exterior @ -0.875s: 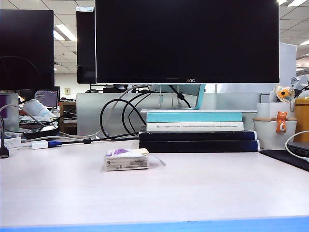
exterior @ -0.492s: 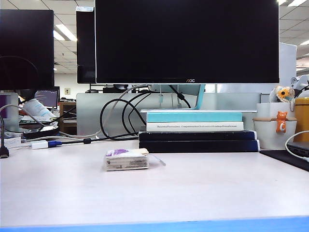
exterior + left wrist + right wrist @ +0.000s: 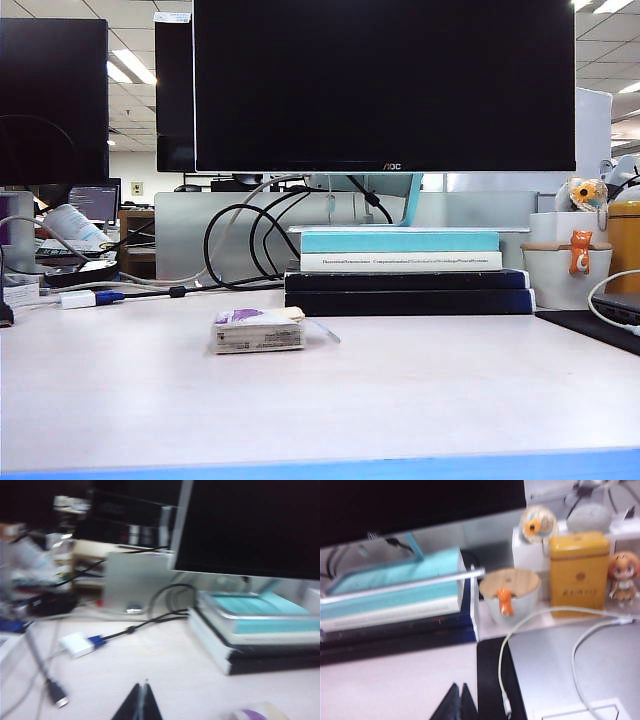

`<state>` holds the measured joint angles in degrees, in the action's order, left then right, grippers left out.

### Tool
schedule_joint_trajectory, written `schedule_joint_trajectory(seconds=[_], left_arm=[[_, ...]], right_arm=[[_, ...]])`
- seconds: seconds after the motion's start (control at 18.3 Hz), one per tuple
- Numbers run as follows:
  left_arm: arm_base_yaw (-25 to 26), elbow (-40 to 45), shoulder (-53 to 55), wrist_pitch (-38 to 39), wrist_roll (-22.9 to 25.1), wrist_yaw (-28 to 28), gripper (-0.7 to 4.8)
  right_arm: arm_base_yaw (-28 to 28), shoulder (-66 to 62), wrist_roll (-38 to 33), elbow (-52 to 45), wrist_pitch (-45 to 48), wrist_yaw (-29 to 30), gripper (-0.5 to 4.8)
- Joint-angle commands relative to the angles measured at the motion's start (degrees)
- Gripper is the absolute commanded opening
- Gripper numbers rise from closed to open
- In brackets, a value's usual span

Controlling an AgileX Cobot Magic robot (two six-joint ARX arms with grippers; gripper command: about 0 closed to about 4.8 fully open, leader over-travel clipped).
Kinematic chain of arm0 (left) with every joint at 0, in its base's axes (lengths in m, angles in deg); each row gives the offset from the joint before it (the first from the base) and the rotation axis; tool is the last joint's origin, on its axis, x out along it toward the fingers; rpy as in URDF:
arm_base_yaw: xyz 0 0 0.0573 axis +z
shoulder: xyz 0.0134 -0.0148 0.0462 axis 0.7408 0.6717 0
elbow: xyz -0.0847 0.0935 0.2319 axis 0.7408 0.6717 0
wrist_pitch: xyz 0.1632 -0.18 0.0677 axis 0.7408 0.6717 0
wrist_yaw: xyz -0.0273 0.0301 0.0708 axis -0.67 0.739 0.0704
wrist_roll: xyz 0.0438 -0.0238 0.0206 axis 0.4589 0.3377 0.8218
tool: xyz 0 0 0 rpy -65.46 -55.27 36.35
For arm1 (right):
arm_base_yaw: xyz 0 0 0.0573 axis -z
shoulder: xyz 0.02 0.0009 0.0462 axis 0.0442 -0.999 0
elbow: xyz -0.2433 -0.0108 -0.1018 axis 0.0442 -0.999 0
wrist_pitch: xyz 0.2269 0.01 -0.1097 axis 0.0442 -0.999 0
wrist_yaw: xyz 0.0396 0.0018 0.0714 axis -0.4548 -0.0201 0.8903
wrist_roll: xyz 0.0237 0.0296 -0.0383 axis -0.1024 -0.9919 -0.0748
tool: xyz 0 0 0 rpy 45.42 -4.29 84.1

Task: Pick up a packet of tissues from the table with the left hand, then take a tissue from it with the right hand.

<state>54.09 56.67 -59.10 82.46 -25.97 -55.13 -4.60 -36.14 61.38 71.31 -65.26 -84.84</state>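
Nothing is done yet. The packet of tissues (image 3: 259, 331) lies flat on the table (image 3: 400, 400), not picked up, and no tissue is pulled out. Both steps are left: 1st the left hand lifts the pack, 2nd the right hand takes a tissue.

In the outside view the pack sits left of the middle, in front of the stack of books (image 3: 405, 272), near but not touching it. A bit of clear wrap sticks out at the pack's 3 o'clock side. No arm shows in that view.

Left claw (image 3: 140, 703): tips pressed together, nothing in them. In the left wrist pic, only a purple-and-white bit of the pack (image 3: 260, 713) peeks in at about 3 o'clock from the tips, apart from them, not touching. The pic is blurry, so I can't tell more.

Right claw (image 3: 458, 701): tips pressed together too, holding nothing. It hangs over the table by a black mat (image 3: 492, 680), with a white cable (image 3: 530, 625) and a white cup (image 3: 510, 597) ahead, approx 12 to 1 o'clock. The pack isn't in that pic.
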Motion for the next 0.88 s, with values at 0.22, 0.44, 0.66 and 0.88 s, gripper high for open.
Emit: schedule_joint_trajectory(seconds=[0.22,0.44,0.66,0.88], left_arm=[[0.0,-9.5,17.7,-11.2,1.9,-12.9,-0.02],[0.0,-26.0,35.5,-11.4,14.6,-27.1,0.57],[-0.3,-41.3,60.3,-12.3,20.6,-40.7,2.54],[-5.6,-41.2,75.5,-10.4,41.3,-42.8,4.79]], right_arm=[[0.0,-15.2,-1.4,6.8,7.7,7.0,-0.02],[0.0,-20.2,-1.2,9.4,11.3,10.3,-0.02],[0.0,-20.6,-1.2,9.5,12.2,15.0,-0.02],[0.0,-20.6,0.3,9.5,12.2,17.3,-0.02]])
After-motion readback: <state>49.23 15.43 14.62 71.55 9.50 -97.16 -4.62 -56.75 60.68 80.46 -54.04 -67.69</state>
